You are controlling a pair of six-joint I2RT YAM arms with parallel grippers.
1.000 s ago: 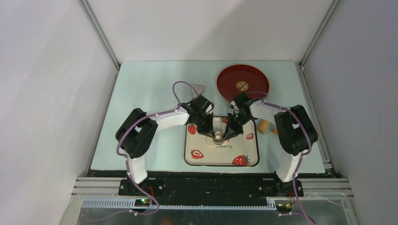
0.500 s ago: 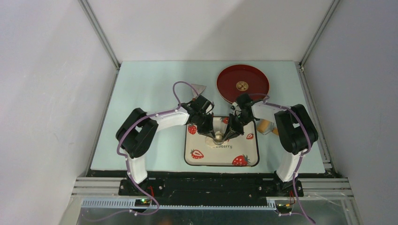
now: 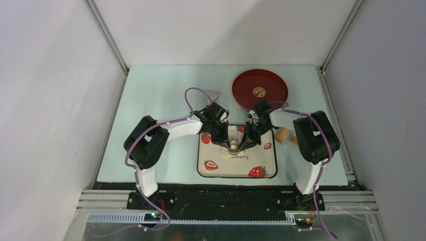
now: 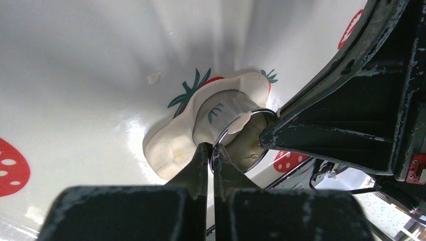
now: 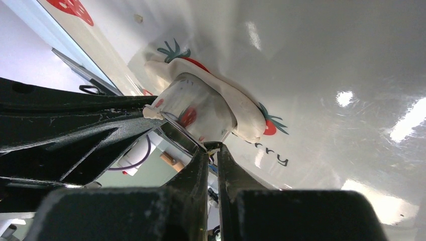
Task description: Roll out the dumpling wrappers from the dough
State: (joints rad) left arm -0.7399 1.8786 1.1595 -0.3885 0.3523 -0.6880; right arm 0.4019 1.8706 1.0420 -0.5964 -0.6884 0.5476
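The dough (image 4: 168, 145) is a flattened pale cream piece on the strawberry-print tray (image 3: 233, 169). A shiny metal cutter ring (image 4: 240, 134) stands pressed into it, and dough shows inside the ring. My left gripper (image 4: 211, 150) is shut on the ring's rim from the left. My right gripper (image 5: 212, 149) is shut on the opposite rim of the ring (image 5: 193, 108), with dough (image 5: 243, 118) spread round its base. From above, both grippers meet at the ring (image 3: 234, 147). A small gold emblem is printed on the red plate (image 3: 274, 83).
A wooden rolling pin (image 3: 284, 134) lies right of the tray, under the right arm. A grey triangular piece (image 3: 214, 95) lies behind the left arm. A small dough crumb (image 4: 153, 78) sits on the tray. White walls enclose the mat on three sides.
The right wrist has shifted slightly toward the back right. Both grippers stay shut on the ring at the same spot on the tray.
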